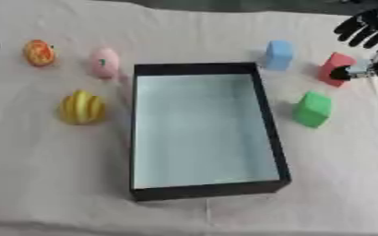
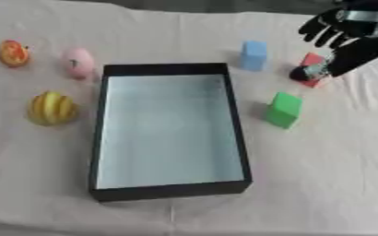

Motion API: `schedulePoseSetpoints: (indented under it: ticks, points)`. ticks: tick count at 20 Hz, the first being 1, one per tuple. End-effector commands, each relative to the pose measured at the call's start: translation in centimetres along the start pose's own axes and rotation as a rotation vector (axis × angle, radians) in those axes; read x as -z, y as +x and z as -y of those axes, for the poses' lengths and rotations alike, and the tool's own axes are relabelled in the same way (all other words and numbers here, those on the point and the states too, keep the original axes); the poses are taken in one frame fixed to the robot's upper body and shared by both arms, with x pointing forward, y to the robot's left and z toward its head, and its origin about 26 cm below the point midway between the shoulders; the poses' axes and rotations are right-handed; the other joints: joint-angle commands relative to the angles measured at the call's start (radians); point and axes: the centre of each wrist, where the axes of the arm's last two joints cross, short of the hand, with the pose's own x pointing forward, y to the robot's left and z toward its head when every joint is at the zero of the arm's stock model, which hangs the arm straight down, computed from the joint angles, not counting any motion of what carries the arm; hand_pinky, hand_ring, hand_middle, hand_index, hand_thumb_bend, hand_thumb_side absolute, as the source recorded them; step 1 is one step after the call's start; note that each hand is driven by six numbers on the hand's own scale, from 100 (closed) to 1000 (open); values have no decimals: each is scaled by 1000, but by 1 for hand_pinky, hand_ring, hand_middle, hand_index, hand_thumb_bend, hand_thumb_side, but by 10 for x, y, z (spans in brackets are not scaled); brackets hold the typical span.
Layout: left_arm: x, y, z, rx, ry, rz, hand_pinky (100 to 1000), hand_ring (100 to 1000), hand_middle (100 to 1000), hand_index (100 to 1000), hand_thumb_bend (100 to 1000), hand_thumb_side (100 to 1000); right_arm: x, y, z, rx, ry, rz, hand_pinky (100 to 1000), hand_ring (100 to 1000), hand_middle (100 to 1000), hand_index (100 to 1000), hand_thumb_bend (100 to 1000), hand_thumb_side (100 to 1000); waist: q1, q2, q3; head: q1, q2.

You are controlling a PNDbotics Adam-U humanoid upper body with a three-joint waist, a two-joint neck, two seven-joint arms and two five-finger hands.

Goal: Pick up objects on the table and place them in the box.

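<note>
On the left of the cloth (image 1: 55,175), an orange fruit (image 1: 40,52), a pink fruit (image 1: 104,62) and a yellow fruit (image 1: 82,108) are lying well apart from one another, untouched. A dark tip at the left edge may be the left hand; its fingers are not showing.

In the middle, the box (image 1: 271,133) is standing empty, its pale floor bare.

Right of it, the blue block (image 1: 279,55) is sitting near the far corner and the green block (image 1: 312,109) just beside the box's right wall. Further right, the red block (image 2: 311,61) is lying on the cloth with the right hand (image 2: 347,37) coming down over it: the fingers are spread and pointing downward, one tip looking to be at the block's near left edge, but nothing is closed round it yet.

For this grasp, the hand is probably needing to settle lower, with thumb and fingers on opposite faces of the red block before curling in. Lifting straight up seems wise, as does carrying it leftward high enough to clear both the green block and the box's rim.
</note>
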Motion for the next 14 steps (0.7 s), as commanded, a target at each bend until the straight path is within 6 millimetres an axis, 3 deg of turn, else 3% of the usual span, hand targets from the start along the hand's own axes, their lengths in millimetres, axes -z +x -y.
schedulePoseSetpoints:
  ticks: [1, 14]
  points:
    - [4, 8, -1, 18, -15, 33, 594, 820, 787, 741, 245, 797, -10, 0, 8, -50, -25, -41, 843, 833, 814, 893, 569, 356, 3, -16, 2, 0, 5]
    - [4, 9, 2, 8, -24, 33, 593, 819, 787, 740, 245, 796, 13, -9, -22, -27, 55, -63, 843, 843, 818, 896, 572, 361, 6, -8, 17, -1, 2]
